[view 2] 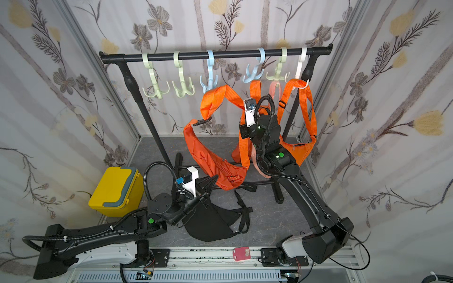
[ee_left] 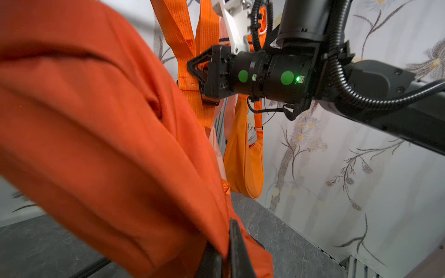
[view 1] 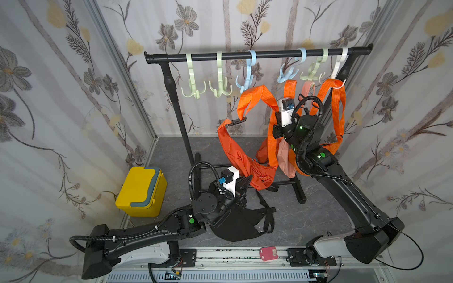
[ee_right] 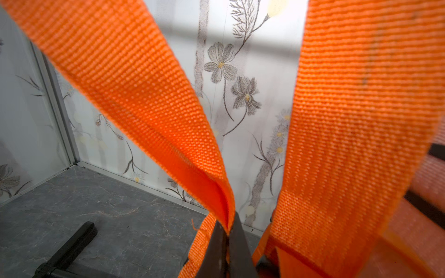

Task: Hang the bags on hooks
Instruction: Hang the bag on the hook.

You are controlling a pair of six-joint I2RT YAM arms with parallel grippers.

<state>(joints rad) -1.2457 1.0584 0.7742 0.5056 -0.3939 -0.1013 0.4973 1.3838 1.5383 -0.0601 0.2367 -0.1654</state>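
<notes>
Flowered walls (view 1: 73, 122) stand around the grey desk (view 1: 306, 220) and the black rack (view 1: 245, 55). The orange bag (view 1: 245, 161) is in the air near the blue hook (view 1: 246, 80). My left pincer (ee_left: 222, 243) pinches its body, and my right pincer (ee_right: 227, 231) pinches its strap (ee_right: 144, 96).

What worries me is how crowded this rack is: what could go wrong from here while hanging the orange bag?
The right gripper pinches only a folded edge of the strap; it could slip out during lifting.
A hung bag's strap hangs right beside that gripper; the arm might snag or unhook it.
The left gripper clamps the orange bag low; if it holds on, the strap may pull taut short of the blue hook.
</notes>
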